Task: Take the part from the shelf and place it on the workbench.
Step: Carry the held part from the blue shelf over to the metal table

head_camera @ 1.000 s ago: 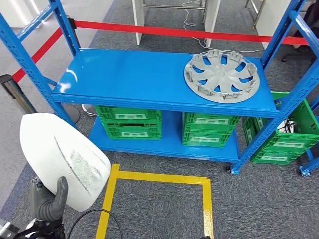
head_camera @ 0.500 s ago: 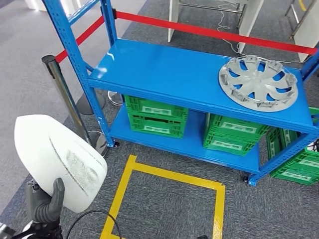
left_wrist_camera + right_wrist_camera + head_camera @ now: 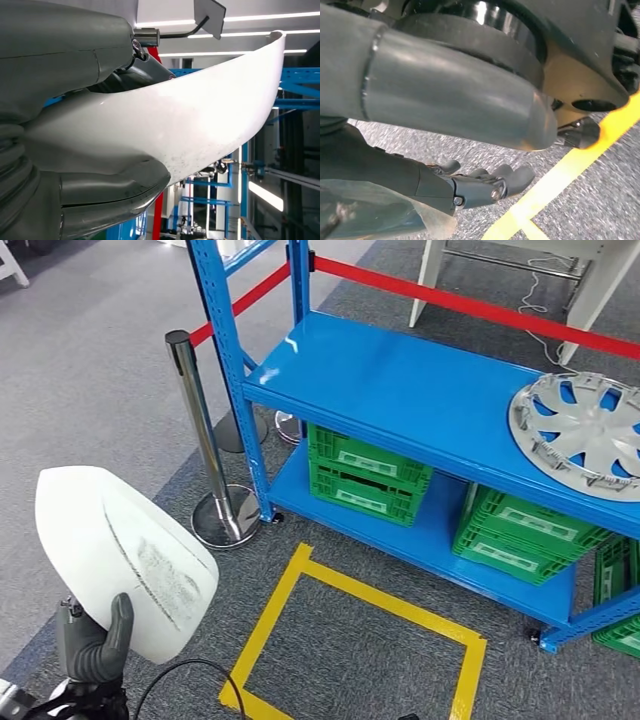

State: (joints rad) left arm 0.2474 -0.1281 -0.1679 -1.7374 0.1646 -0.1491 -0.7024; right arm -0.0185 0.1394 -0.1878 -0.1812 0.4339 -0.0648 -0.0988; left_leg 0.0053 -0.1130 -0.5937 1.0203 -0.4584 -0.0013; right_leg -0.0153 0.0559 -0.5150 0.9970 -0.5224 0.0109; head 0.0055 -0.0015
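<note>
White part [image 3: 121, 555] in left hand [image 3: 94, 645]

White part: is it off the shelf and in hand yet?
Yes, off the shelf. The left hand grips the white part at its lower edge, thumb across its face, beside the blue shelf.

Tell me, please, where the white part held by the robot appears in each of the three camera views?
Head view: white part at lower left, gripped from below by the left hand.
Left wrist view: white part sweeps across the middle of the frame.
Right wrist view: not in it.
Shared landmark: blue shelf, also behind the part in the left wrist view.
</note>
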